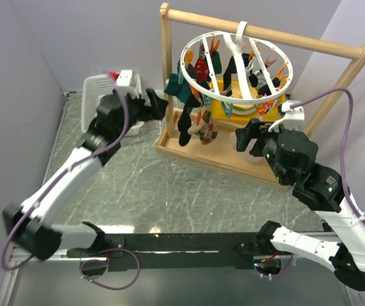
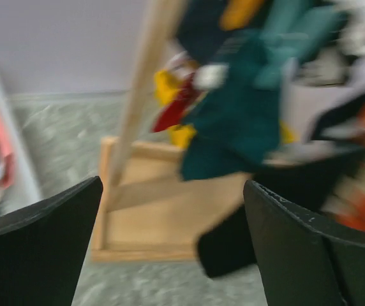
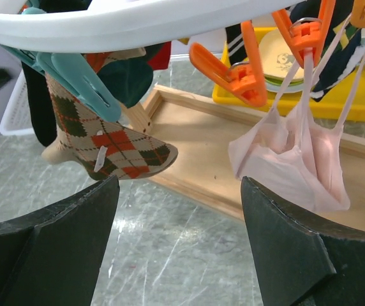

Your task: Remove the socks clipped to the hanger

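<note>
Hanger (image 1: 237, 67) hangs by its hook from the round rail of the wooden frame (image 1: 165, 76), over the far edge of the bench (image 1: 157, 191), right of centre. The ring is roughly level, open face up. Its long axis in the top view runs left-right along the rail.

Socks (image 1: 192, 121) are clipped around the rim and hang straight down, long axis vertical, bunched thickest at the ring's left side over the frame's base tray (image 1: 221, 156).

Left gripper (image 1: 157, 105) is wide open with nothing in it, beside the frame's left post and level with the teal sock (image 1: 179, 86). Right gripper (image 1: 246, 137) is also open and empty, at the near right of the ring, below its rim.

White basket (image 1: 96, 95) sits at the bench's far left corner.

Only the left wrist view, which is motion-blurred, shows:
- left gripper (image 2: 173, 185) facing the teal sock (image 2: 240, 121)
- a black sock (image 2: 227, 245) lower down, between the fingers in frame; I can't tell whether it touches them

Only the right wrist view shows clip detail:
- argyle sock (image 3: 106, 143) in a teal clip (image 3: 74, 76), toe pointing right
- pale pink sock (image 3: 291, 159) in an orange clip (image 3: 304, 38)
- yellow box (image 3: 355, 108) behind them, on the bench behind the tray

Right gripper (image 3: 179, 182) sits in front of both socks and touches neither.
</note>
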Robot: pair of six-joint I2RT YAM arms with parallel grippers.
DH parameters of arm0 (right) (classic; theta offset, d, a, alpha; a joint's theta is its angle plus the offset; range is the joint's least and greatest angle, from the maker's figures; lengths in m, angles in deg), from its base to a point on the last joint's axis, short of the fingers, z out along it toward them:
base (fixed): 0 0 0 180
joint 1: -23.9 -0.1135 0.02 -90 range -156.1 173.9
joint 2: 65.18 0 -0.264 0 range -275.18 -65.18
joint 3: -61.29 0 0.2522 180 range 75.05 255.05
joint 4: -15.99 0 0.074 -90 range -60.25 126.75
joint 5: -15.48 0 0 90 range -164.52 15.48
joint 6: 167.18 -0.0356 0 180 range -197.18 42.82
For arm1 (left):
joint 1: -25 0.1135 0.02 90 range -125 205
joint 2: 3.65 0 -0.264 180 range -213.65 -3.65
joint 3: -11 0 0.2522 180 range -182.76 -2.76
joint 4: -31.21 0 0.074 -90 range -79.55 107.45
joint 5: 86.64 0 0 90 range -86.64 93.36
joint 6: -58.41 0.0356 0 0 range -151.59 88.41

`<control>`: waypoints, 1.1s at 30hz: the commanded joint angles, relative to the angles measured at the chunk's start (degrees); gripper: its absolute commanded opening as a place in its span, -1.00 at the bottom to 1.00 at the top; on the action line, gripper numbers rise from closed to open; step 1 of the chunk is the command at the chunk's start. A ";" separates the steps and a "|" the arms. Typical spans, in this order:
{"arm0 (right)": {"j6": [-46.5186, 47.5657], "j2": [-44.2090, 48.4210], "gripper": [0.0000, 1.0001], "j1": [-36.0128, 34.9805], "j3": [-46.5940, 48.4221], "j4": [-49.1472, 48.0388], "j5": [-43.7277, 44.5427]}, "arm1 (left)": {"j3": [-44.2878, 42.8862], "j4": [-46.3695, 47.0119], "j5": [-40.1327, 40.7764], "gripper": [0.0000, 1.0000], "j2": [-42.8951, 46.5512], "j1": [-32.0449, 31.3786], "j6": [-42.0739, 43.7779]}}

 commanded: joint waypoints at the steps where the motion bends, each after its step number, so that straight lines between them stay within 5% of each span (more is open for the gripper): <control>1: 0.79 1.33 0.68 1.17 1.92 -0.47 -2.27 | 7.36 10.06 -3.24 0.91 8.50 -2.55 -0.95; 16: -0.36 2.48 0.68 1.62 0.60 0.15 -3.33 | 7.91 12.97 -19.14 0.70 10.81 -11.69 6.78; 33: -0.62 2.83 0.68 1.79 0.25 -0.20 -3.59 | -0.88 6.73 -6.95 0.51 -0.26 -24.44 17.51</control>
